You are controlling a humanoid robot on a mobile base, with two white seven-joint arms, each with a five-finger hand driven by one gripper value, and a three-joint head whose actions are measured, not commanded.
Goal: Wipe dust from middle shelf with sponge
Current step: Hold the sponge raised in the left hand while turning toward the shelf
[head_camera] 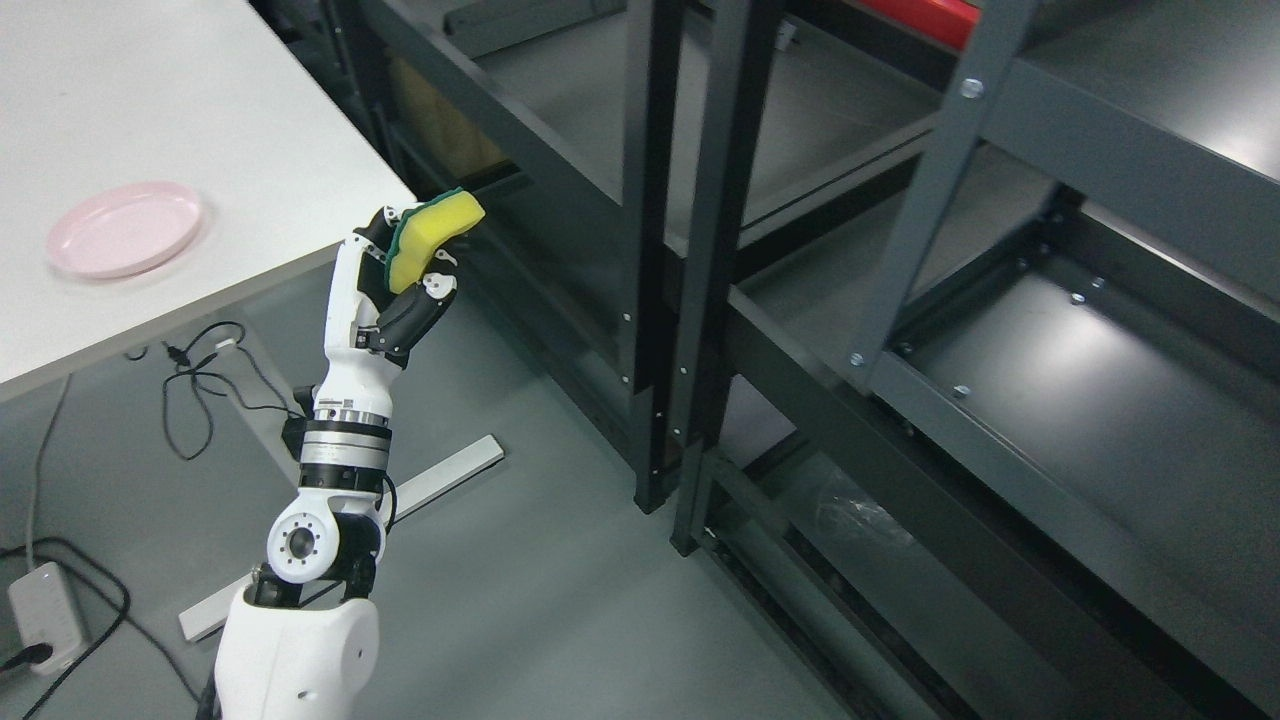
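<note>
My left hand (400,265) is raised at the left of the head view, just off the corner of the white table (260,150). Its fingers are shut on a yellow sponge (432,235) with a green scouring layer on its back. The sponge points up and to the right, toward the dark metal shelving (1040,400). The nearest shelf posts (690,300) stand well to the right of the hand, with open floor between. A grey shelf board (1100,420) lies at the right. My right hand does not show.
A pink plate (125,228) sits on the white table. Black cables (205,385) and a power strip (45,615) lie on the floor at lower left, with a white bar (440,480) behind my arm. A red item (925,15) shows at the top edge.
</note>
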